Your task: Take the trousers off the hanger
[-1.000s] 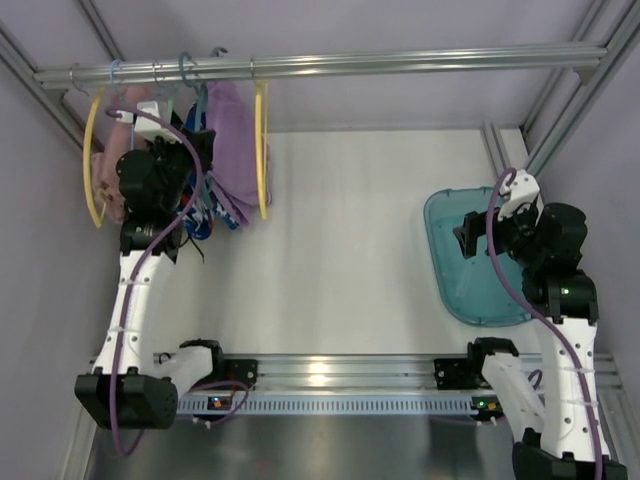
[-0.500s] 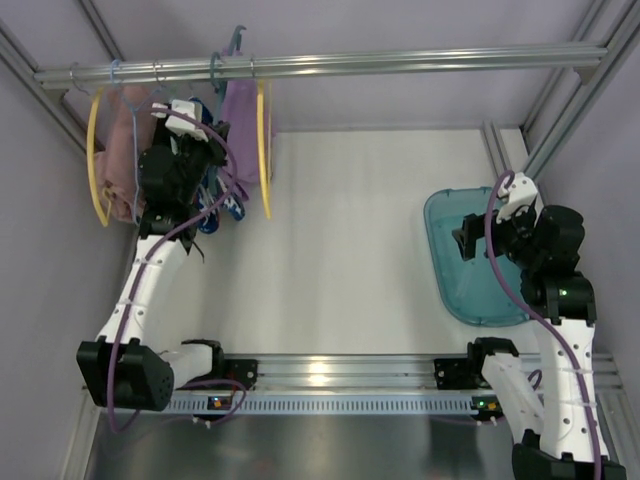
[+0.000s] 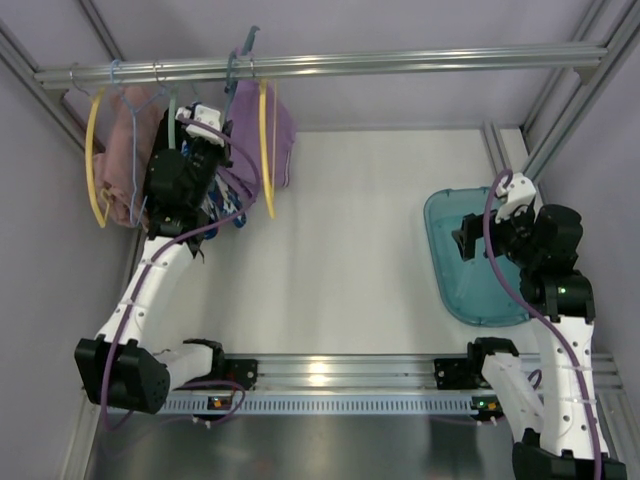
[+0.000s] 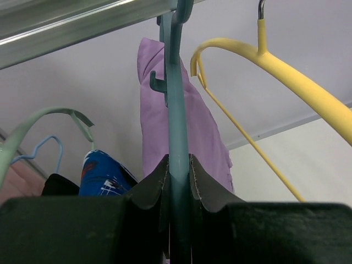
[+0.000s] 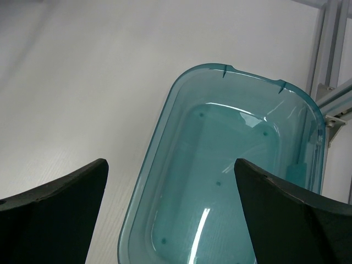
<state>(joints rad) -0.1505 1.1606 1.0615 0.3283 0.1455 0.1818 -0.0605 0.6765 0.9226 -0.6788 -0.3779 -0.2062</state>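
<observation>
The lilac trousers (image 3: 280,135) hang from the teal hanger (image 3: 243,50), whose hook is over the metal rail (image 3: 400,62). In the left wrist view one arm of the hanger runs straight up between my fingers, with the trousers (image 4: 165,121) behind it. My left gripper (image 3: 205,122) is shut on one arm of the hanger, just below the rail. My right gripper (image 3: 468,238) is open and empty, hovering over the teal tub (image 5: 242,181).
Yellow hangers (image 3: 265,150) (image 3: 93,160) flank my left arm on the rail. A pink garment (image 3: 122,150) and a blue patterned garment (image 3: 225,205) hang at the left. The teal tub (image 3: 465,290) sits on the table at right.
My left gripper has moved right along the rail with the teal hanger and lilac trousers. The other hanging garments have swung. The right arm has not moved.
</observation>
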